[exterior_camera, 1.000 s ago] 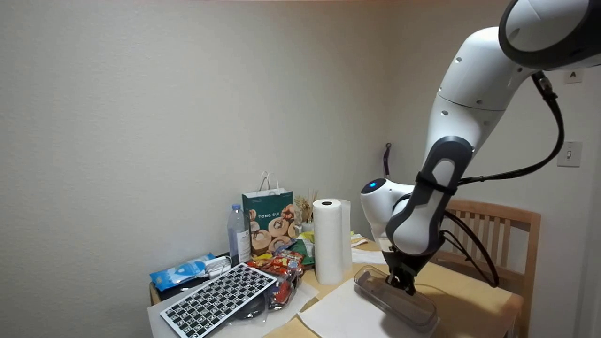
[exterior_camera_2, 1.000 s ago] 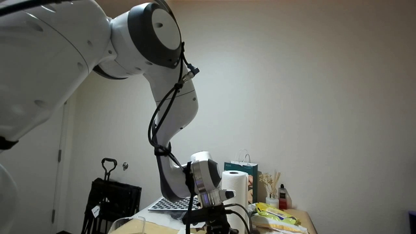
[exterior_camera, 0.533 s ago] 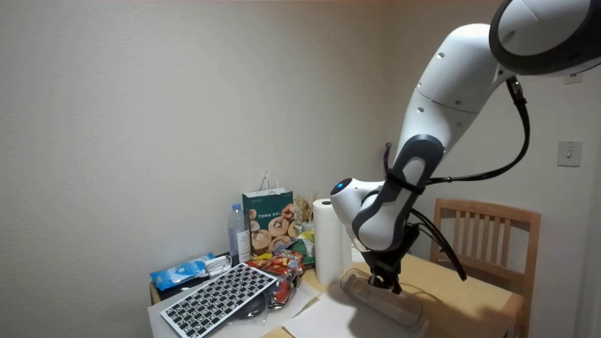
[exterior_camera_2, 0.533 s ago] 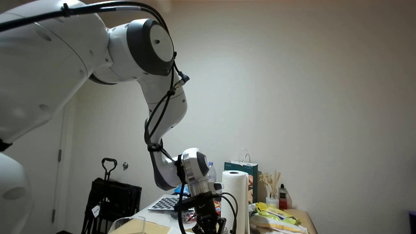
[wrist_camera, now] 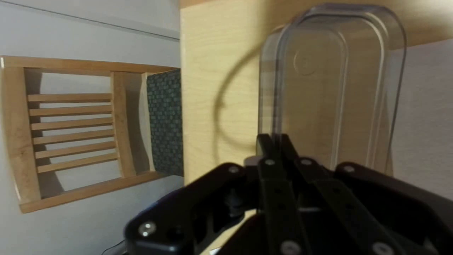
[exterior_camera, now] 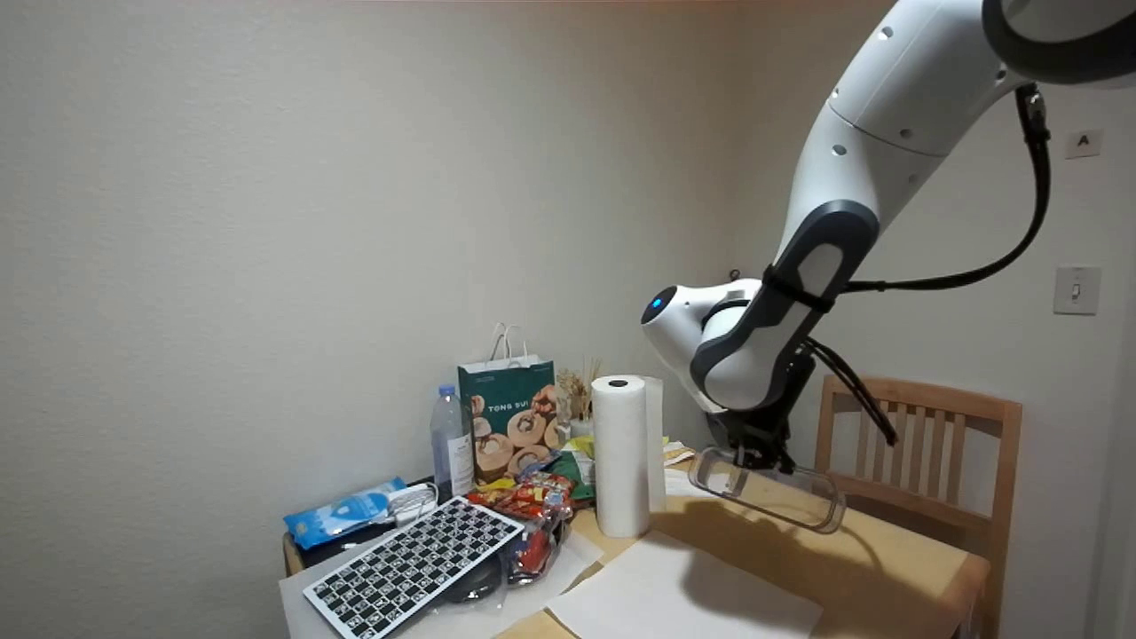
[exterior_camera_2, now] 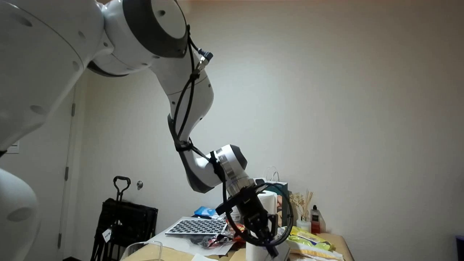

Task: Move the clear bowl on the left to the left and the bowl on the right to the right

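Observation:
My gripper (wrist_camera: 277,140) is shut on the long side wall of a clear oblong bowl (wrist_camera: 318,88), which stretches away from the fingertips in the wrist view. In an exterior view the same bowl (exterior_camera: 790,497) hangs above the wooden table, slightly tilted, its shadow falling on the table and a white sheet. There the gripper (exterior_camera: 769,460) sits over its near-middle edge. Another clear bowl (exterior_camera_2: 143,250) stands on the table at the bottom of an exterior view, cut off by the frame and apart from the gripper (exterior_camera_2: 270,250).
A paper towel roll (exterior_camera: 621,457) stands close to the arm. Nearby are a white sheet (exterior_camera: 666,599), a checkered board (exterior_camera: 413,568), snack bags (exterior_camera: 532,501), a bottle (exterior_camera: 453,444) and a green shopping bag (exterior_camera: 510,417). A wooden chair (exterior_camera: 923,461) is at the table's edge.
The held bowl first slid leftward over the white sheet in an exterior view, and the sheet shifted too. Since then the arm has raised the bowl off the table, a little rightward.

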